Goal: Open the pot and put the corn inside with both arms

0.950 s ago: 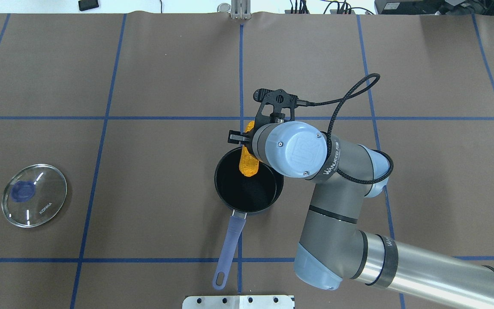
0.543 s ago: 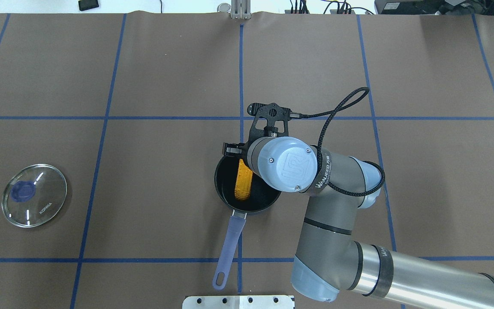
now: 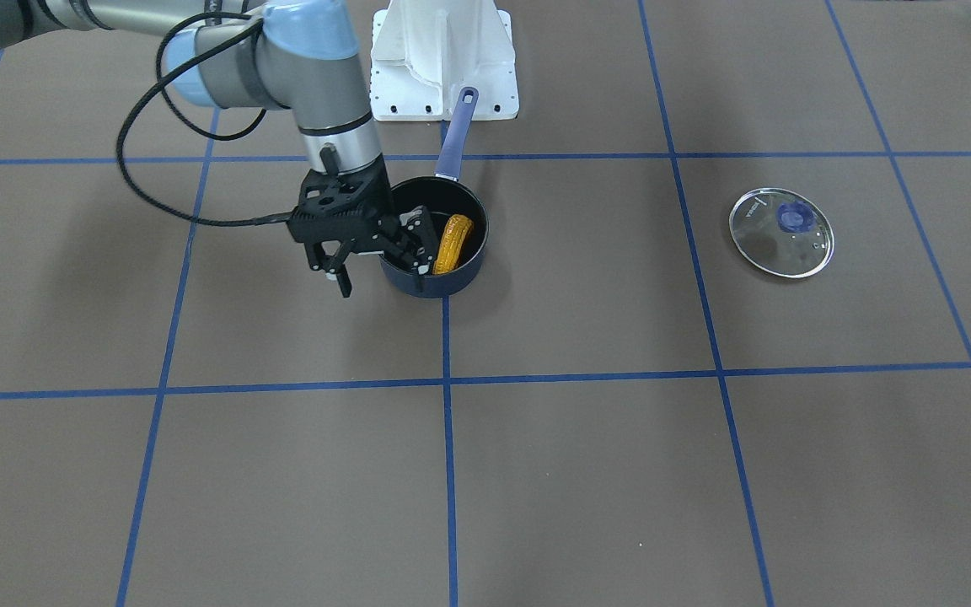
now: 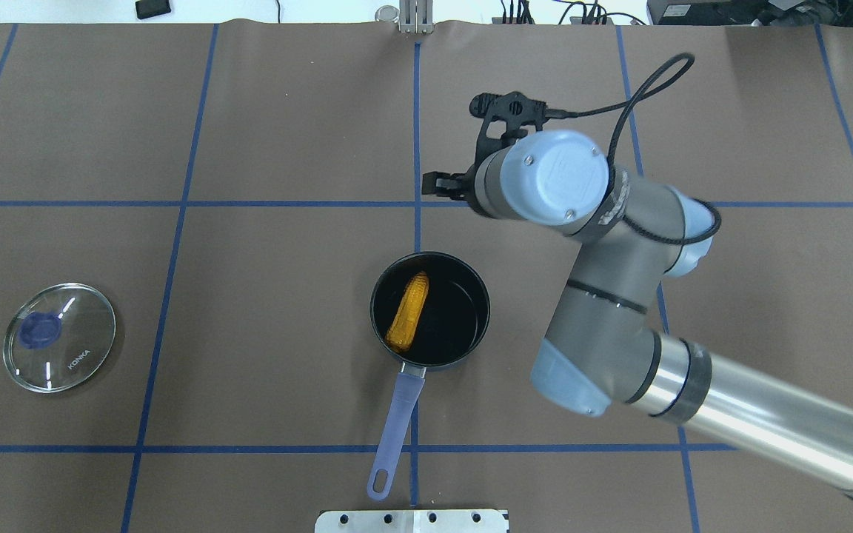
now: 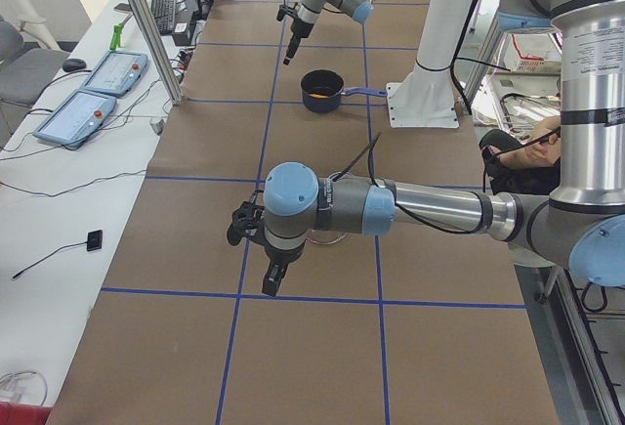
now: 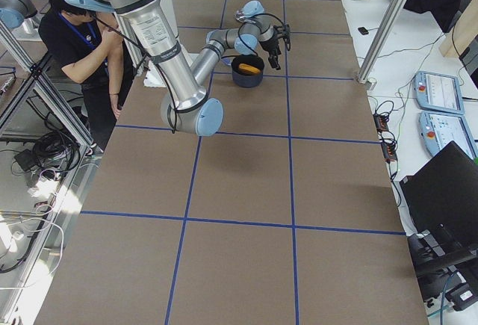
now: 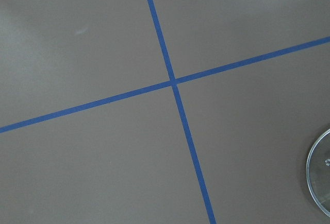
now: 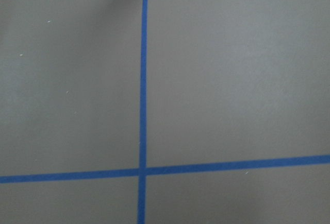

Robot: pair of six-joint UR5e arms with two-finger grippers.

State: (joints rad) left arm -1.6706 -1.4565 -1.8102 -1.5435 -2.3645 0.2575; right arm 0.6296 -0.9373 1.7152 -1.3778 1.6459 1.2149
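Observation:
The dark navy pot [image 4: 458, 326] stands uncovered at the table's middle, its lavender handle [image 4: 399, 414] pointing toward the robot. The orange-yellow corn [image 4: 408, 320] lies inside it, on the left of the black interior; it also shows in the front-facing view [image 3: 452, 242]. My right gripper [image 3: 380, 274] is open and empty, raised beyond the pot's far rim. In the overhead view only one of its fingers [image 4: 437, 183] shows past the wrist. My left gripper [image 5: 270, 280] shows only in the exterior left view, high over the table, and I cannot tell whether it is open.
The round glass lid [image 4: 58, 337] with a blue knob lies flat far out on the robot's left; its edge shows in the left wrist view [image 7: 319, 180]. The white base plinth [image 3: 443, 59] stands just behind the pot handle. An operator [image 6: 71, 37] stands beside the table.
The right gripper let go of the corn, which now lies in the pot. The gripper then rose and moved away from the pot toward the table's far side.

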